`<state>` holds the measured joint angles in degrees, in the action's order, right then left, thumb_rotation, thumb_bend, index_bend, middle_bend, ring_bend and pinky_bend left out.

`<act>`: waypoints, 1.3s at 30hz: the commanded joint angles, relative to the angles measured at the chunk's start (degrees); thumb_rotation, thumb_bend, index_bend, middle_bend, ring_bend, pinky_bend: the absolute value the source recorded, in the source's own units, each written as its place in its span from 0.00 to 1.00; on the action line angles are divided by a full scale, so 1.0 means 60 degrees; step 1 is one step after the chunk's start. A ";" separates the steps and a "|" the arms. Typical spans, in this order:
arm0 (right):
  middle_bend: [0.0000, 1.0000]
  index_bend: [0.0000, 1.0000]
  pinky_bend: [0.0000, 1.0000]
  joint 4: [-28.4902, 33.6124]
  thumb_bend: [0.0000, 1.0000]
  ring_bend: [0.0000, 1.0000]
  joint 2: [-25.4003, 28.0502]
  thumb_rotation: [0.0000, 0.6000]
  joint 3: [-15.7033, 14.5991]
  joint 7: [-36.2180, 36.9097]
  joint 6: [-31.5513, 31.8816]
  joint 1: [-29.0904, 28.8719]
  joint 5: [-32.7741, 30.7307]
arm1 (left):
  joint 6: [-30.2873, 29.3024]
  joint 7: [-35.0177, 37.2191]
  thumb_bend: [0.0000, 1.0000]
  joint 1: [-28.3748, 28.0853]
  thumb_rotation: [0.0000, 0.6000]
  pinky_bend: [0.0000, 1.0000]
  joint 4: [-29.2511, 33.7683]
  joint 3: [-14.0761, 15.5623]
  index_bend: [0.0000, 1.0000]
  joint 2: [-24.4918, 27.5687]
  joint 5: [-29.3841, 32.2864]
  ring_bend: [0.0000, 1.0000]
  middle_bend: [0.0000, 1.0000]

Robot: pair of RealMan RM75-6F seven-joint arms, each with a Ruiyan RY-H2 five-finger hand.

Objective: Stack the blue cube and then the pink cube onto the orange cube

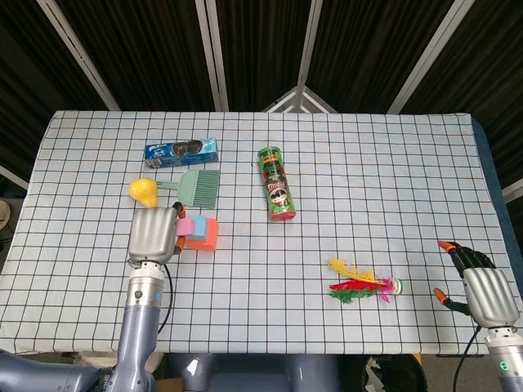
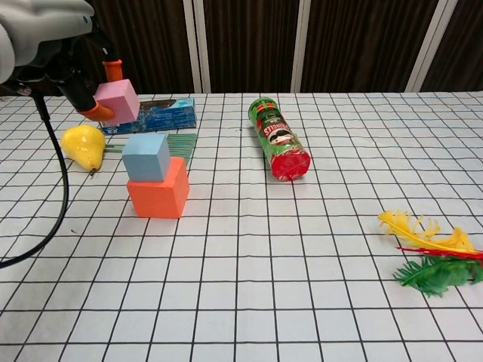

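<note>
The orange cube (image 2: 158,194) (image 1: 206,235) sits left of the table's middle with the blue cube (image 2: 146,156) stacked on it. My left hand (image 2: 47,35) (image 1: 154,234) holds the pink cube (image 2: 116,100) (image 1: 185,225) in the air, above and slightly left of the blue cube, pinched between orange-tipped fingers. In the head view the hand covers the stack's left side. My right hand (image 1: 482,287) hovers over the table's near right corner, fingers apart, nothing in it.
A yellow pear (image 2: 83,146), a green brush (image 1: 197,185) and a blue cookie packet (image 1: 181,150) lie behind the stack. A green chip can (image 2: 278,141) lies on its side in the middle. A feather shuttlecock (image 2: 428,254) is at the right.
</note>
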<state>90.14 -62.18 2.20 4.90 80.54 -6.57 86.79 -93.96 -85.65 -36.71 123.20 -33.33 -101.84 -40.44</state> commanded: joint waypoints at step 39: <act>0.20 0.18 0.24 0.0067 0.30 0.22 0.0032 1.00 0.0023 -0.0078 -0.0187 -0.0056 -0.0198 | 0.0218 0.0966 0.39 -0.2119 1.00 0.85 -0.1852 0.0907 0.48 0.0408 0.1685 0.69 0.93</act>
<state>90.54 -62.00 2.34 4.42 79.42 -6.91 85.60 -92.47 -79.97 -49.34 111.84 -28.06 -99.51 -30.59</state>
